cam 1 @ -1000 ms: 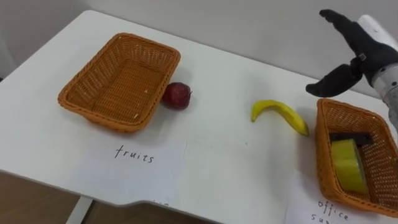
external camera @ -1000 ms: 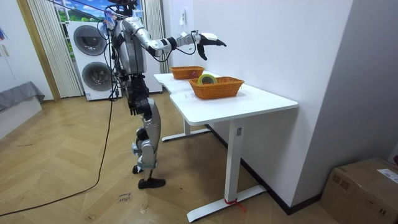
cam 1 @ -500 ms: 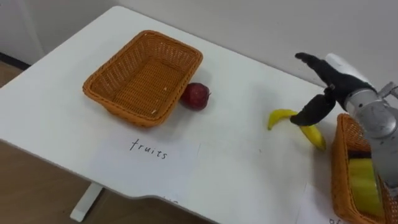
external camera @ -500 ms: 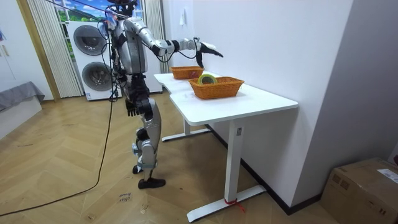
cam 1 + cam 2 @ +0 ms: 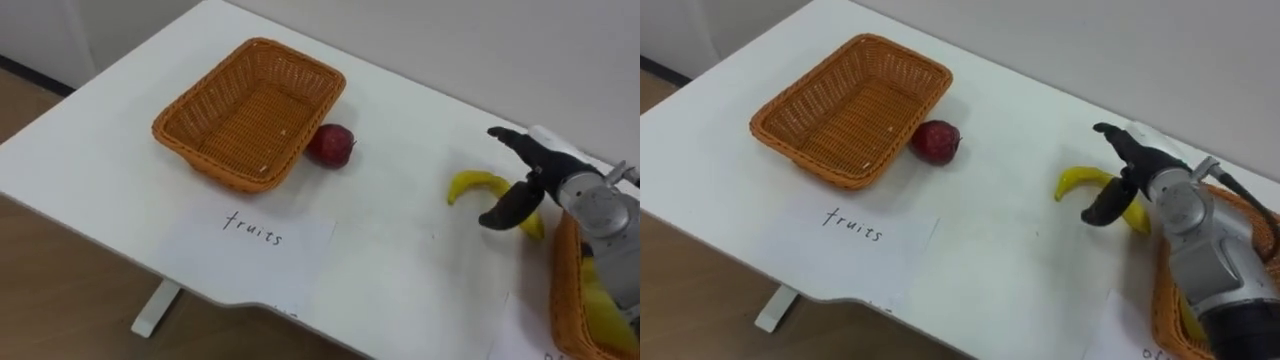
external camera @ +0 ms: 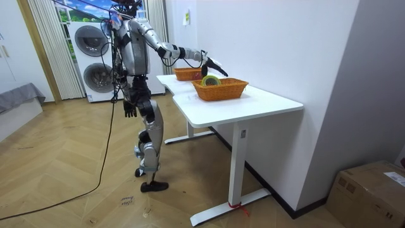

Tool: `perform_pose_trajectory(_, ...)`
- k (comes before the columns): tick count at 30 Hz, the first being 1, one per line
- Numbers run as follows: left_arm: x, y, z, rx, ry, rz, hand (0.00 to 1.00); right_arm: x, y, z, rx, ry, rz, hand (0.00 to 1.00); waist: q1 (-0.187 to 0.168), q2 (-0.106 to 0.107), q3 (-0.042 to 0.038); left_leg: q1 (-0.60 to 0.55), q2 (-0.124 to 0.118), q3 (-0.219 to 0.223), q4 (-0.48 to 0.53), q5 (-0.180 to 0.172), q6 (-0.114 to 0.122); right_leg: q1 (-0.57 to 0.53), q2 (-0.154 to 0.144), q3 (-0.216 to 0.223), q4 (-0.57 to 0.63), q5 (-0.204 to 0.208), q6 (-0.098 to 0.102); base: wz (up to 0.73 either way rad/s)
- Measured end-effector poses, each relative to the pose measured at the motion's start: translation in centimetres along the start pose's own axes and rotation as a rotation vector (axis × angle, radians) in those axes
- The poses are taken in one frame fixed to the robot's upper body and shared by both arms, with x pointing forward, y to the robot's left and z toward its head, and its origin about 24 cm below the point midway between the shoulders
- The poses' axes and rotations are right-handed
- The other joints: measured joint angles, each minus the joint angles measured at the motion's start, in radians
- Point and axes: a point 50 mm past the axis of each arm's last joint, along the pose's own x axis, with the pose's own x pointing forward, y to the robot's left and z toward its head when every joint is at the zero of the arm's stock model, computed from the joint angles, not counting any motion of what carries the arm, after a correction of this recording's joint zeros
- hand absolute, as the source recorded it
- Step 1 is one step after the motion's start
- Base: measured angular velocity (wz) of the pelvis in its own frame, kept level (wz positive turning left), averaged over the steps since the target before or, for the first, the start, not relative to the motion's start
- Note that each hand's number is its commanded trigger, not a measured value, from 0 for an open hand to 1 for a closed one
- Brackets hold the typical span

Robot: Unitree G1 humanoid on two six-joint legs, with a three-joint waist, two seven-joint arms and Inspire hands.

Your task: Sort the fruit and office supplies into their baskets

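In the left eye view, the white table (image 5: 100,160) ended in a rounded front edge, and a sheet of paper (image 5: 255,240) lay at that edge, just in front of the fruit basket (image 5: 250,110). The apple (image 5: 331,145) sat outside the basket, against its right wall. A broad bare stretch of tabletop separated the apple from the banana (image 5: 475,183). The banana lay flat with its long axis running left to right. Its curve bowed toward the far edge, its left tip dipped toward the front, and its right end lay just beside the office basket (image 5: 563,300). The right hand (image 5: 545,170) hung over that right end with thumb and fingers spread wide, gripping nothing.

In the room view, the robot stood at the table's side with open wooden floor (image 6: 76,190) behind it. Its right arm stretched over the top, and its left hand (image 6: 130,111) hung by its hip.

In the right eye view, the thumb crossed in front of the banana's middle and the fingers reached past it. I could not tell whether they touched it.
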Motion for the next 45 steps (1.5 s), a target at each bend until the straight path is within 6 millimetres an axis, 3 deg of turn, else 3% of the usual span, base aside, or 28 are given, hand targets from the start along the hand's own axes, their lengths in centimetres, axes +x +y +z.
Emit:
perform_pose_trajectory(8, 0.1, -0.4, 0.8, 0.017, -0.021, 0.000, 0.00, 0.4, 0.7, -0.8, -0.082, 0.055, 0.022, 0.00, 0.017, 0.002, 0.0014, -0.016, 0.001, -0.007, 0.002, 0.001, 0.001, -0.012, -0.004, -0.024, -0.002, 0.001, 0.000, 0.03)
perform_pose_trajectory(20, 0.1, -0.3, 1.0, 0.016, -0.025, 0.001, 0.00, 0.6, 1.3, -0.4, -0.140, 0.057, 0.042, 0.00, 0.023, 0.007, 0.0068, -0.029, 0.001, -0.013, 0.004, 0.001, 0.001, -0.018, -0.007, -0.037, -0.002, 0.001, 0.000, 0.03)
perform_pose_trajectory(30, 0.1, -0.3, 1.1, 0.018, -0.011, 0.003, 0.00, 0.9, 1.2, -1.1, -0.132, 0.097, 0.051, 0.00, 0.036, 0.004, 0.0045, -0.044, -0.001, -0.033, 0.018, 0.001, 0.001, -0.018, -0.007, -0.057, -0.002, 0.001, 0.000, 0.05)
perform_pose_trajectory(37, 0.2, 0.0, 1.1, 0.029, -0.009, 0.005, 0.00, 1.6, 1.4, -2.1, -0.135, 0.160, 0.090, 0.00, 0.043, -0.009, -0.0048, -0.051, -0.002, -0.055, 0.020, 0.005, -0.003, -0.014, -0.008, -0.087, -0.002, 0.001, 0.000, 0.09)
perform_pose_trajectory(45, 0.1, 0.0, 1.5, 0.035, -0.030, -0.005, 0.00, 2.0, 1.3, -2.7, -0.097, 0.198, 0.139, 0.00, 0.046, -0.020, 0.0020, -0.052, -0.002, -0.058, 0.021, 0.005, -0.003, -0.011, -0.009, -0.091, -0.002, 0.001, 0.000, 0.01)
